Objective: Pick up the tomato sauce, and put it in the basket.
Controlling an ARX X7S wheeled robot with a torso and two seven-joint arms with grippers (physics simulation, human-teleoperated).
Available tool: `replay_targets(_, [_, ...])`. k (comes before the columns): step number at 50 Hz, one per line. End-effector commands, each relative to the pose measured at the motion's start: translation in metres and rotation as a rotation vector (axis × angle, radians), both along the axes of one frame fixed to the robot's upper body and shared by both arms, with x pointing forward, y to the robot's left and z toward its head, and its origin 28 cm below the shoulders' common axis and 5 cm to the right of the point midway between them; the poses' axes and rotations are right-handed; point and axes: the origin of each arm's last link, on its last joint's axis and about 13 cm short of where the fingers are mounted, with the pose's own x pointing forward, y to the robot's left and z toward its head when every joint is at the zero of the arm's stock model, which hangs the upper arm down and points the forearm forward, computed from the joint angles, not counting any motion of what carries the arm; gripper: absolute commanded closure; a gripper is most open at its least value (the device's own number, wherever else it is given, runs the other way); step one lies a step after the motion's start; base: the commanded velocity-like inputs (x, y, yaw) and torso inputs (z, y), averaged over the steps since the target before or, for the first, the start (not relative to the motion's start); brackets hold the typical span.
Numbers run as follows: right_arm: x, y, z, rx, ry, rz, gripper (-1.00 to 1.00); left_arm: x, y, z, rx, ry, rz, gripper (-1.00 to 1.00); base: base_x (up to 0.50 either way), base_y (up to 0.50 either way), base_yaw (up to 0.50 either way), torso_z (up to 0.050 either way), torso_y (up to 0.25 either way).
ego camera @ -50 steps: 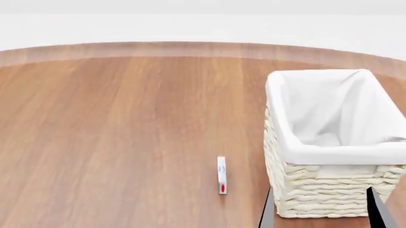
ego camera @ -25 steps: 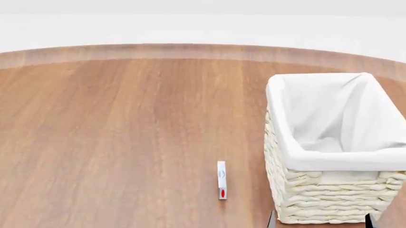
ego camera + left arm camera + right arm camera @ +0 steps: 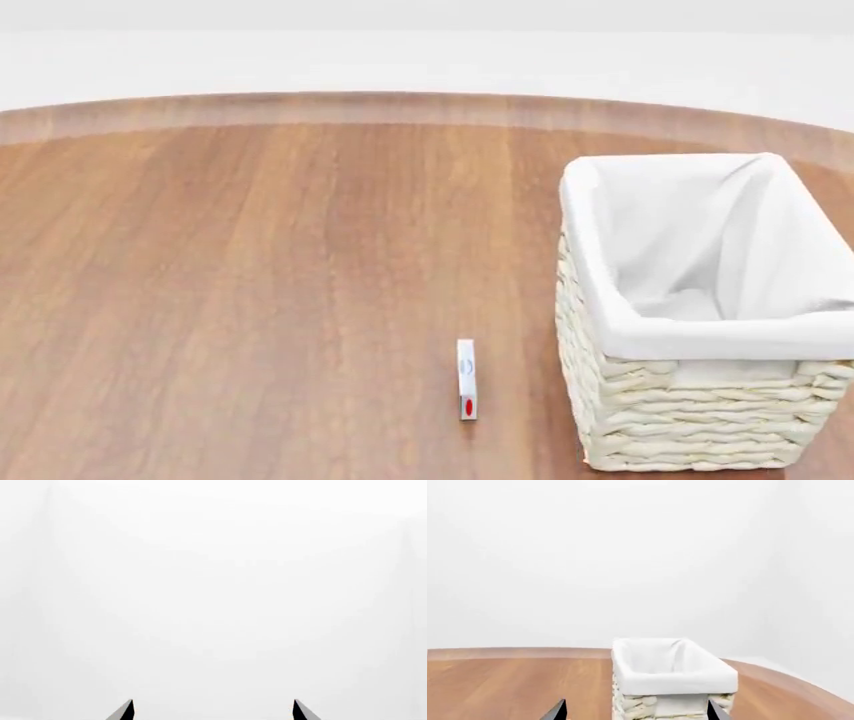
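The tomato sauce is out of view in every frame. The basket [image 3: 707, 325], cream wicker with a white cloth liner, stands at the right of the wooden table; inside it only the liner shows. The right wrist view shows the same basket [image 3: 670, 680] straight ahead. My right gripper [image 3: 637, 709] is open, its two dark fingertips wide apart with nothing between them, short of the basket's near wall. My left gripper [image 3: 213, 709] is open too, facing only blank white. Neither gripper shows in the head view.
A small thin white item with a red mark [image 3: 466, 380] stands on the table just left of the basket. The round wooden table [image 3: 267, 280] ends in a curved far edge [image 3: 400, 105], with white wall beyond.
The right gripper's dark fingers, seen beside the basket's near wall a second ago, have dropped out of the bottom of the head view. The head view shifted slightly at first, then held still.
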Motion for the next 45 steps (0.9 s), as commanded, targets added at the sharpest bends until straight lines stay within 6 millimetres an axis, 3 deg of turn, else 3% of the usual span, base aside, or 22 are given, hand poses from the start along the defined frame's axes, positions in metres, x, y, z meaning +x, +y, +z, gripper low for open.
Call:
replay_targets(1, [-0.022,0.004,-0.014,-0.041,0.044,-0.074,-1.0,0.001,-0.001,-0.005,0.001,0.013,-0.005,-1.0,0.0,0.0,0.0,0.0,0.0])
replay_targets(25, [-0.039,0.009,-0.046,0.008,0.143,-0.065,-1.0,0.001,-0.001,-0.012,-0.004,0.03,-0.006,-1.0,0.0,0.0,0.0,0.0,0.0])
replay_targets(45, [-0.046,0.012,-0.062,0.032,0.196,-0.051,-1.0,0.002,-0.002,-0.014,-0.007,0.033,-0.011,-1.0,0.0,0.0,0.0,0.0,0.0])
